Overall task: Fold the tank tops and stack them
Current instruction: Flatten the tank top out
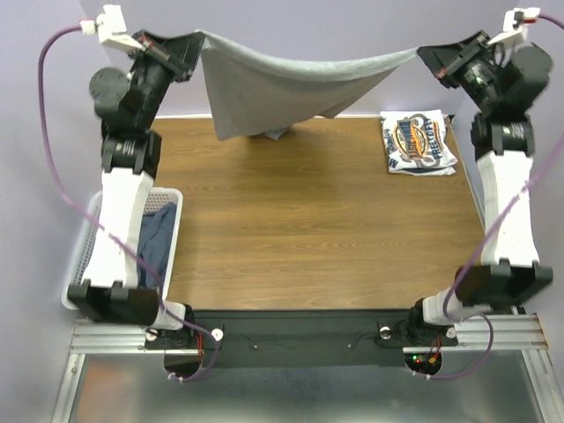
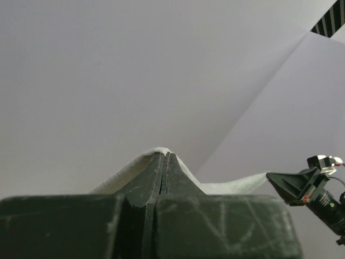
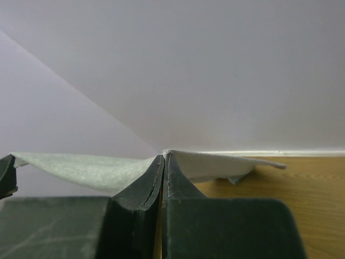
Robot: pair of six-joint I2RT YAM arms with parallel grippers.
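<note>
Work is at the spreading step for one garment. The grey tank top hangs in the air above the far edge of the table, pulled out like a hammock between the two raised arms. The left gripper is clamped on its left upper corner and the right gripper on the right one. Both wrist views show the fingers pressed together with a thin fold of grey cloth pinched between them. The top edge sags a little in the middle. The body droops to a slanted point on the left side, down near the far table edge; whether it touches the wood I cannot tell.

The white tank top with the printed logo lies folded at the far right of the table, well apart from the hanging cloth. The dark blue tank top sits in the basket at the near left, partly hidden by the left arm.

So one top looks done, one is in hand and one waits. The next move likely calls for both arms to lower together and draw the cloth toward the near side, so it lands flat on the bare wood. Even tension matters, since the lopsided hang could bunch up as it lands.
</note>
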